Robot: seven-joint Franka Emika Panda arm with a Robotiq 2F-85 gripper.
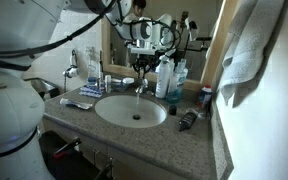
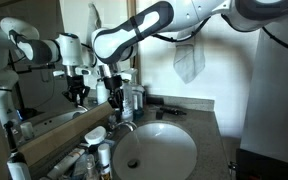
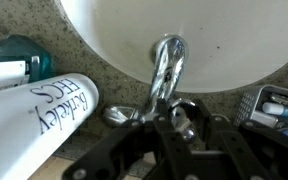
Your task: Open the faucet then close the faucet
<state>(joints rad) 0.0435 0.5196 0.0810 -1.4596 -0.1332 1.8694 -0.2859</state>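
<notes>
Exterior views both show a speckled counter point(image 1: 189, 150) with the white sink point(image 1: 112, 112) sunk into its middle. The front edge of the counter is bare, and the basin gives open room straight ahead of the tap. A towel point(image 1: 249, 50) hangs past the counter's end, well apart from the work. The back edge is tight. Tall bottles point(image 1: 166, 78) stand just beside the faucet point(image 1: 140, 88) on one side, and more clutter lines the other. A black gadget point(image 1: 187, 120) lies near the sink rim, clear of the arm.

The faucet sits at the back rim of the sink, its spout reaching over the basin. The claw point(image 1: 141, 70) hangs straight above it, down among the bottles.

From the wrist view, a white bottle point(image 3: 39, 115) lies close along one side and a wire basket point(image 3: 276, 105) sits on the other. The chrome spout point(image 3: 167, 62) runs out over the bowl. The claw point(image 3: 174, 125) stands narrow about the top handle, fingers at either side of the chrome. I cannot tell whether they pinch it.
</notes>
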